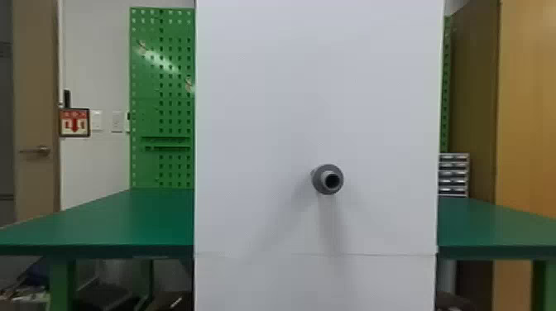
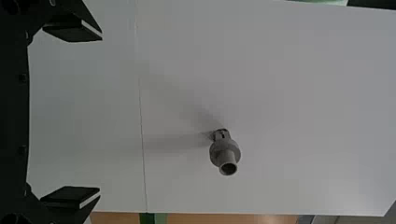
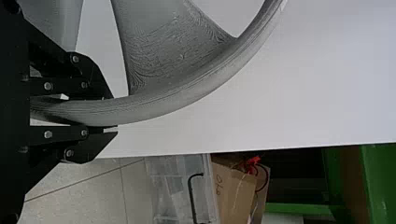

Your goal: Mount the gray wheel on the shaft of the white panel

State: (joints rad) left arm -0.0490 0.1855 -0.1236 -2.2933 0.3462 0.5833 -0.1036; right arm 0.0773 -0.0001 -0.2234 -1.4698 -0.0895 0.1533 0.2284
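The white panel (image 1: 264, 103) stands upright in the head view, its gray shaft (image 1: 327, 179) sticking out toward the camera, right of the panel's middle. In the left wrist view the shaft (image 2: 225, 153) stands out from the panel (image 2: 280, 84), some distance beyond my left gripper (image 2: 84, 114), whose fingers are wide apart with nothing between them. The gray wheel (image 3: 187, 98) is held at its rim by my right gripper (image 3: 112, 112), shut on it in the right wrist view. Part of its spokes shows, with the panel (image 3: 317, 93) behind it.
A green table (image 1: 103, 219) extends on both sides behind the panel. A green pegboard (image 1: 165, 103) and a drawer unit (image 1: 453, 173) stand farther back. Past the panel's edge, a clear plastic box (image 3: 180, 186) and a cardboard box (image 3: 233, 186) are low down.
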